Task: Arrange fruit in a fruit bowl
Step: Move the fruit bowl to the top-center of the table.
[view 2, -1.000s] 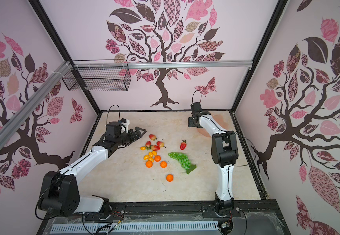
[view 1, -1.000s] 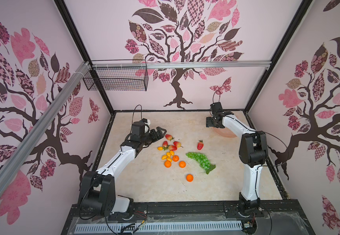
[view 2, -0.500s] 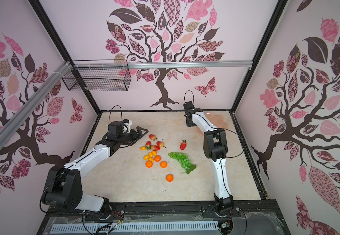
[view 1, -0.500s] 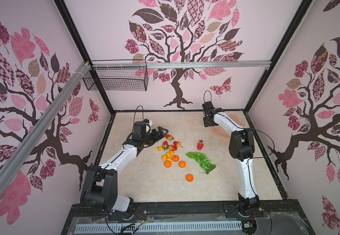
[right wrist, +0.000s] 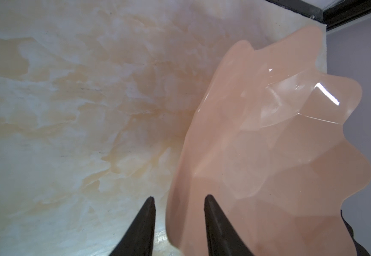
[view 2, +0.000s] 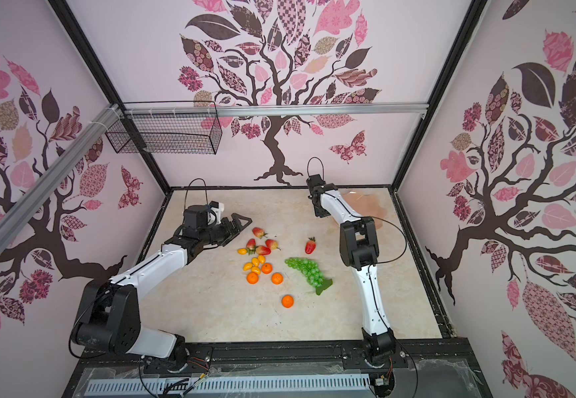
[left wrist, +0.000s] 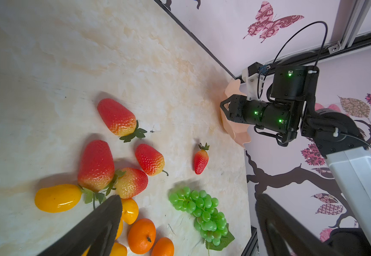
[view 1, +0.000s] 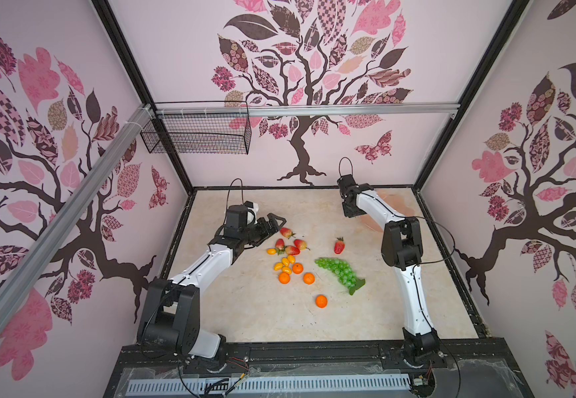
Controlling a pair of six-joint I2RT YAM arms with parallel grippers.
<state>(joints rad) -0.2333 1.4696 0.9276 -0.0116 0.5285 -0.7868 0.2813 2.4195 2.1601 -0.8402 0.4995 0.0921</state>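
In both top views, at the upper right corner of the beige marble-patterned table [view 1: 252, 310], partly hidden behind the right arm: a shallow translucent peach-pink fruit bowl [view 1: 396, 206] [view 2: 365, 206] with a wavy scalloped rim. At its edge nearest the frame centre, the right gripper [right wrist: 179, 199], jaws apart and astride the rim, one finger over the inside of the dish, the other outside over bare table with a narrow gap to the edge; not clamped on it. Left of centre, the left gripper [view 1: 274, 225], jaws wide apart around nothing, tips just beside the uppermost of the red toy strawberries [view 1: 286, 232]. Four strawberries bunched at mid-frame, a fifth strawberry [view 1: 339, 246] alone to their right. Beside and just below that bunch, several small yellow-orange oval tomatoes [view 1: 285, 262]; among and under these, three round orange tangerines [view 1: 297, 268]; a fourth tangerine [view 1: 321, 301] alone lower down. Right of the tangerines, a green grape bunch [view 1: 338, 270] lying flat, leaf at its lower right end. All fruit on the table, well apart from the fruit bowl. At upper left, a black wire basket [view 1: 197, 138] hung from the metal rail on the back wall.
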